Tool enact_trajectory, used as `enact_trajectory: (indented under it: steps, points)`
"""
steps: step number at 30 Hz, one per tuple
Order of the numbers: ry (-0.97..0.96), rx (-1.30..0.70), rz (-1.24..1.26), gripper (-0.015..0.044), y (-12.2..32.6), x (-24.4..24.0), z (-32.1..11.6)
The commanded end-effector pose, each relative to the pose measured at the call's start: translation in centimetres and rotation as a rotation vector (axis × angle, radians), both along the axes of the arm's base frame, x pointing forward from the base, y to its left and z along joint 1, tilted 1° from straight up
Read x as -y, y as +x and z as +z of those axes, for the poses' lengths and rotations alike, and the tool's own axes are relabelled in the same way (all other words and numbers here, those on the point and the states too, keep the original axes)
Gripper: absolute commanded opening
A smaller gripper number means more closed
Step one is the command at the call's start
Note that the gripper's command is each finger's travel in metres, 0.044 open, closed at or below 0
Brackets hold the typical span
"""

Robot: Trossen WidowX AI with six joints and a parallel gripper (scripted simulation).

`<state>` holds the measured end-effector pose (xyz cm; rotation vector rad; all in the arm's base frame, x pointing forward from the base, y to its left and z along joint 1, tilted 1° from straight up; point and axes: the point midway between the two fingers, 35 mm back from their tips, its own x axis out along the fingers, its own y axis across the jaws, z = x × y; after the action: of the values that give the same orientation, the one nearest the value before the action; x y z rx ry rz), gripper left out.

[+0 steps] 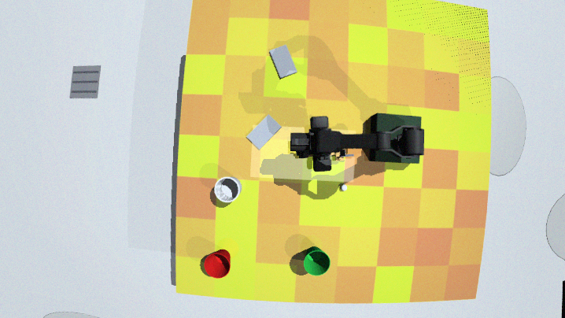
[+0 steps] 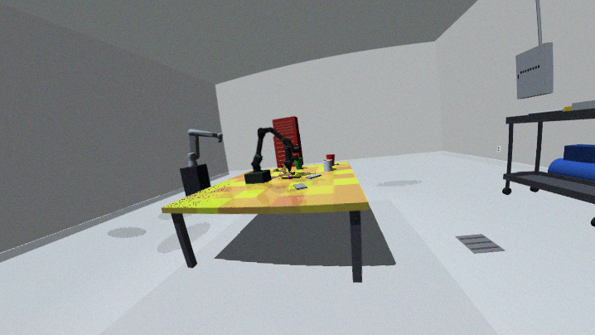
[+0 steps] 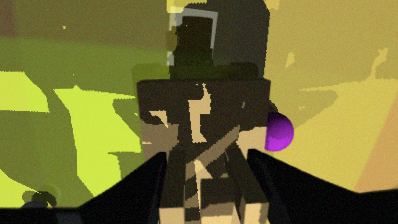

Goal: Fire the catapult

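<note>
The tan catapult [image 1: 338, 156] [image 3: 204, 100] stands on the table under the arm, mostly hidden from above. My gripper [image 2: 288, 171] [image 3: 207, 157] is down at it and shut on the catapult's body, one finger on each side in the wrist view. A purple round piece [image 2: 288, 177] [image 3: 280, 132] shows at the catapult's side. A small white ball [image 1: 343, 187] lies on the table beside the catapult, outside the fingers. The white mug [image 1: 227, 190] [image 2: 327, 165] stands upright, open end up, off the catapult's far end.
A red cup [image 1: 216, 265] [image 2: 330, 157] and a green cup [image 1: 316, 263] [image 2: 298, 162] stand farther to the mug's side. Two flat grey blocks [image 1: 282, 61] [image 1: 264, 131] lie on the other side, one close to the arm's front end. The table edge [image 2: 266, 209] bounds the checkered top.
</note>
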<state>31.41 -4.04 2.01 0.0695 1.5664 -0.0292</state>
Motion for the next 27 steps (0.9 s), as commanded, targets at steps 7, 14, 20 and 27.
enact_trajectory:
  steps: [7, 14, 20, 27]
  points:
    - [-0.005, 0.042, 0.133, 0.0000, 5.0, -5.7, 2.5]
    - [-0.004, 0.043, 0.178, 0.0000, 6.1, -8.3, 2.6]
    - [-0.004, 0.043, 0.178, 0.0000, 6.2, -8.3, 1.9]
    - [-0.004, 0.043, 0.177, 0.0000, 6.3, -8.4, 0.7]
